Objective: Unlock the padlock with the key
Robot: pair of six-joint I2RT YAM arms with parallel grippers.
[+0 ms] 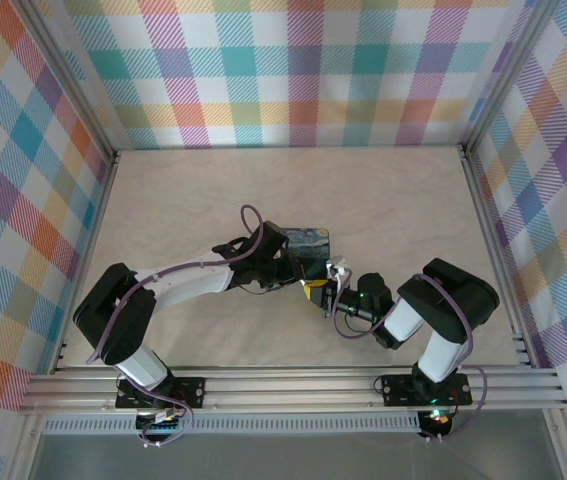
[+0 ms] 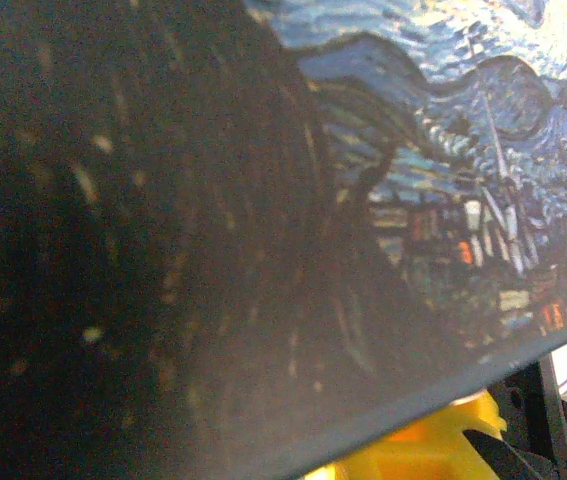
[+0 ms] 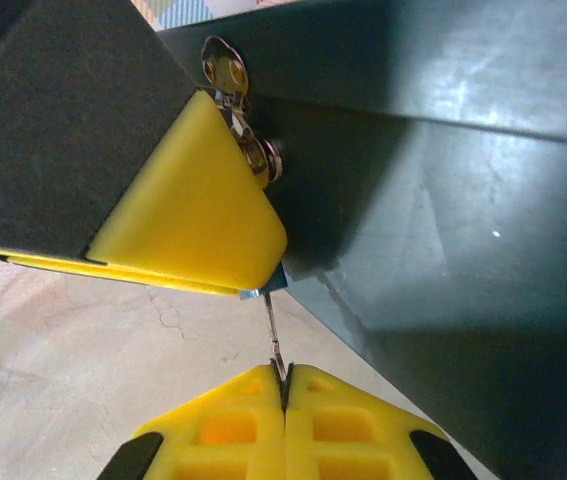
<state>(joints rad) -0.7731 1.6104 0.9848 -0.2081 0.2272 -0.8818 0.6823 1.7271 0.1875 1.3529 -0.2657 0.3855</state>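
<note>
Unlocking looks under way but not finished; the key [image 3: 274,335] appears to enter the padlock [image 3: 256,292], a blue sliver against the edge of the starry-night box [image 3: 443,200], just below the box's metal latch [image 3: 231,75]; turning it and freeing the shackle are yet to do. The right claw [image 3: 283,378], pressed together, pinches the key just beside the box; the left claw [image 1: 299,276] lays a yellow finger over the padlock; whether it grips cannot be told.

Robot test cell, lab-like — plaid-print walls [image 1: 293,70], aluminium frame rails [image 1: 293,385], pale tabletop [image 1: 383,200].
</note>
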